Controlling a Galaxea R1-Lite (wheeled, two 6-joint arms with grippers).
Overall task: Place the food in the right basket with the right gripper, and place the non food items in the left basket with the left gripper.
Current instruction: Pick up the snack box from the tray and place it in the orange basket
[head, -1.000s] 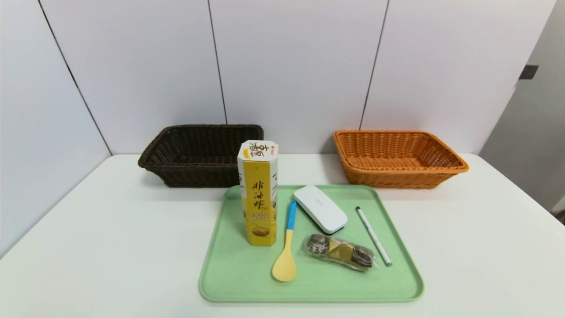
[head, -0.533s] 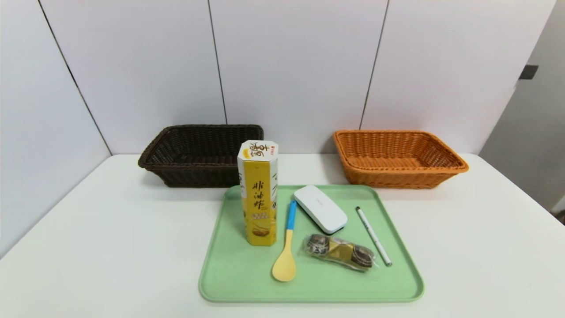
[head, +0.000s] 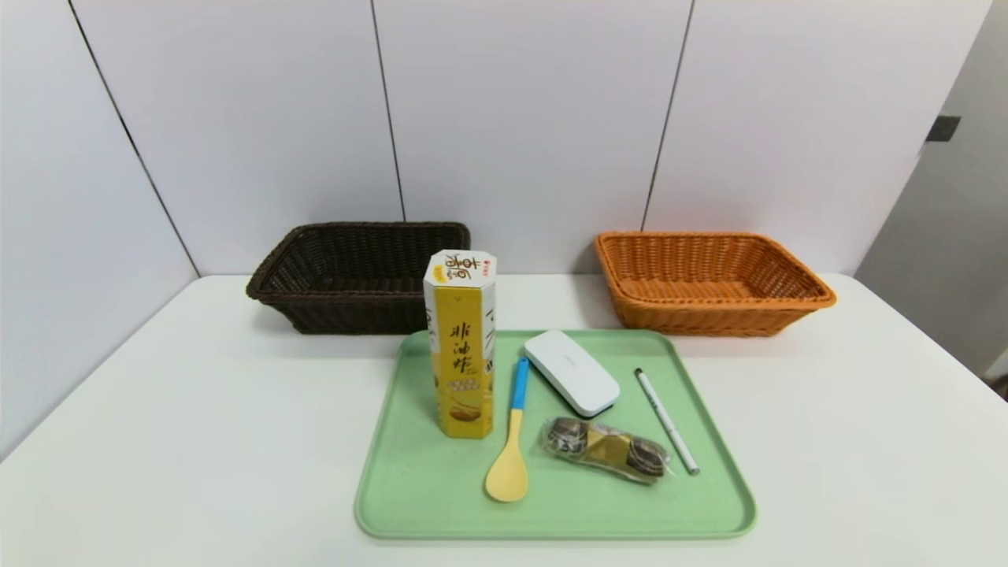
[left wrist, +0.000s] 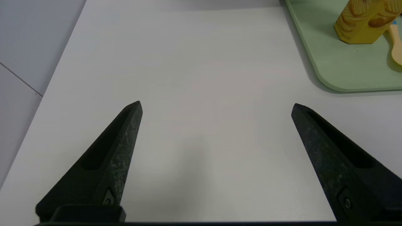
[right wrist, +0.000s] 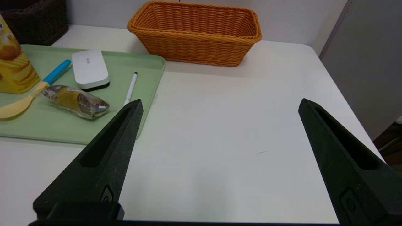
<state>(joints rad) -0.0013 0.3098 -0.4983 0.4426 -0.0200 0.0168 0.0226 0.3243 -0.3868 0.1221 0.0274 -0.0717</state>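
White wall panels back a white worktop [head: 197, 409]. On it a green tray [head: 409, 504] carries 5 things: a yellow snack box [head: 461, 354] upright at 9 o'clock, a spoon [head: 512, 433] beside it, a white case [head: 572, 372] at 12, a wrapped snack [head: 606, 450] at 5, and a pen [head: 666, 420] at 3. Behind stand a brown basket [head: 358, 276] at 11 and an orange basket [head: 709, 279] at 1, both holding nothing. Nothing is sorted yet; this looks like the opening approach. Left pincer [left wrist: 216, 105] and right pincer [right wrist: 220, 103] hover over bare worktop either side of the tray, jaws spread, holding nothing. Next, probably, the right pincer must reach in over the wrapped snack and close across its width.
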